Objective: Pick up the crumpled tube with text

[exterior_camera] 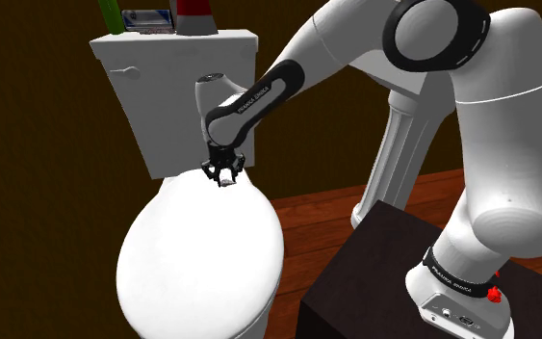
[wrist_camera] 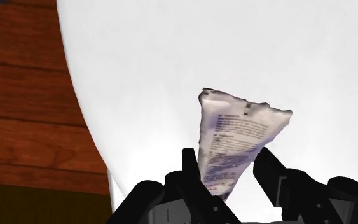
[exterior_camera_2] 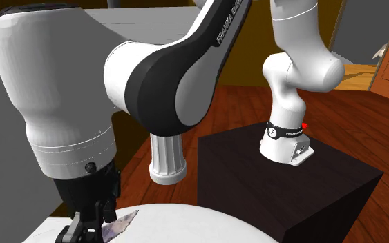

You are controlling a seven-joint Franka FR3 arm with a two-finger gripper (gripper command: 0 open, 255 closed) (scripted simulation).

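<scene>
- Shoulder view: the white arm sweeps up from the dark stand and over to this view's left. It drops its wrist over the back of a closed white toilet lid.
- The jaws hang just in front of the tank, and a small pale scrap, the crumpled tube, sits between them, low over the rear edge of the lid.
- On top of the tank stand a green thing, a blue-and-white box and a red-and-white item. A white pedestal rises behind the stand, with wood floor below.
- Second exterior view: up close, the black jaws come down at the lower left onto the lid. The tube, greyish here, pokes out sideways toward this view's right, just beside them. Whether it clears the lid, I can't tell.
- Behind, the pedestal stands next to the stand, which carries the arm's base.
- Wrist view: the tube is white with dark lines of print and fans out wide away from the hand. Its narrow end lies between the jaws, which are still open around it with white lid showing between the tube and the right finger.
- The lid lies white behind the tube, with the floor beyond its curved edge.
</scene>
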